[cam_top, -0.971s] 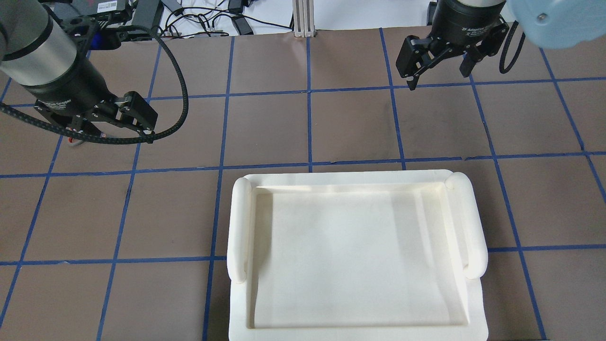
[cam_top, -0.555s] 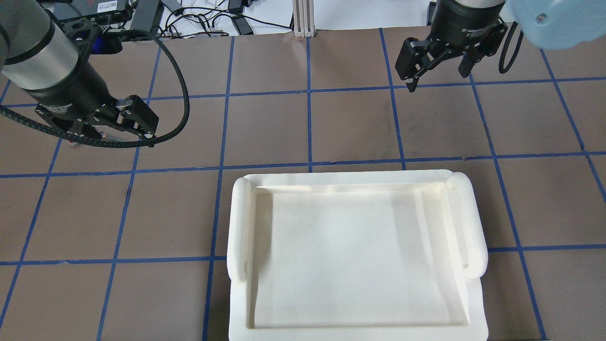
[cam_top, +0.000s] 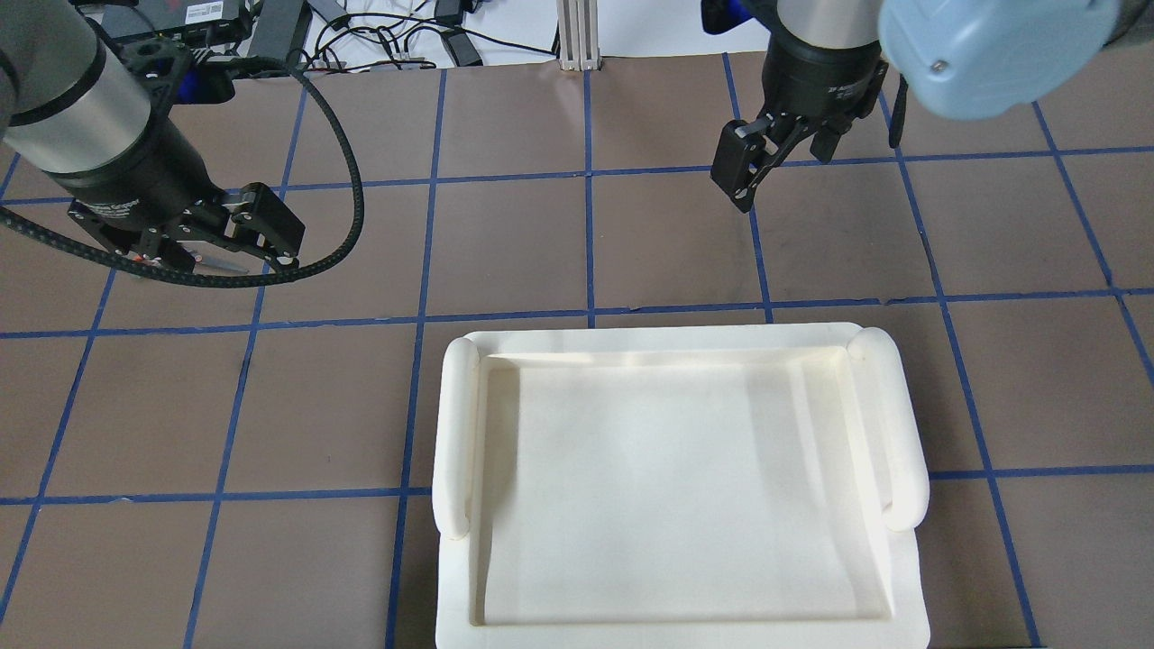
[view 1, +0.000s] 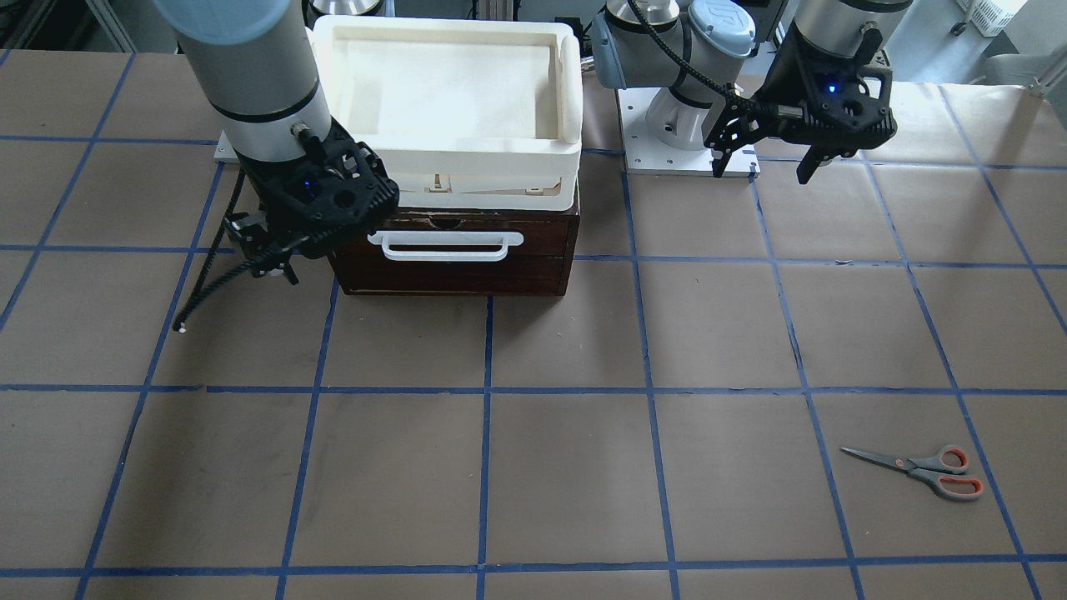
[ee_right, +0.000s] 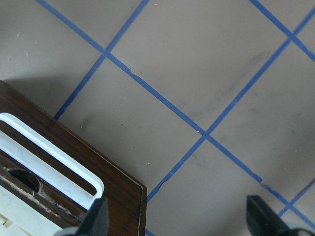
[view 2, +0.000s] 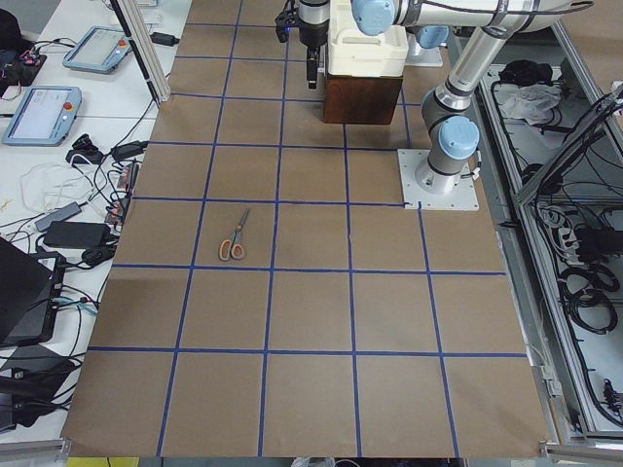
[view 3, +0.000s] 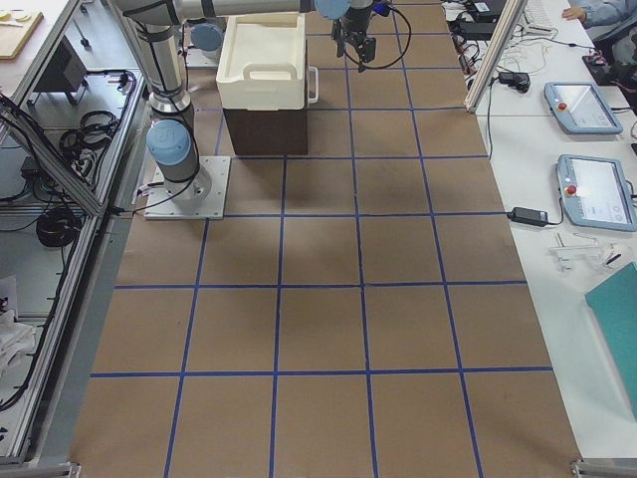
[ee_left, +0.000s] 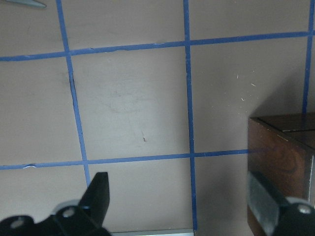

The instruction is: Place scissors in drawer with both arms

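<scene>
The scissors (view 1: 917,467) lie flat on the brown table, far from both arms, and also show in the exterior left view (view 2: 233,236). Only a blade tip (ee_left: 24,3) shows in the left wrist view. The dark-brown drawer (view 1: 454,271) is shut, with its white loop handle (view 1: 446,244) on the front. My right gripper (view 1: 275,271) hangs open and empty beside the drawer's front corner; the right wrist view shows the handle (ee_right: 49,155). My left gripper (view 1: 761,171) is open and empty above the table near its base, and the drawer's corner (ee_left: 280,152) shows in the left wrist view.
A white foam tray (view 1: 571,83) sits on top of the drawer unit and fills the overhead view's lower middle (cam_top: 451,424). Blue tape lines grid the table. The arm base plate (view 1: 692,158) is by the left gripper. Cables and devices lie beyond the far edge.
My right gripper has moved left and nearer the tray and has turned about its wrist. My left gripper has barely shifted. Both stay open.
</scene>
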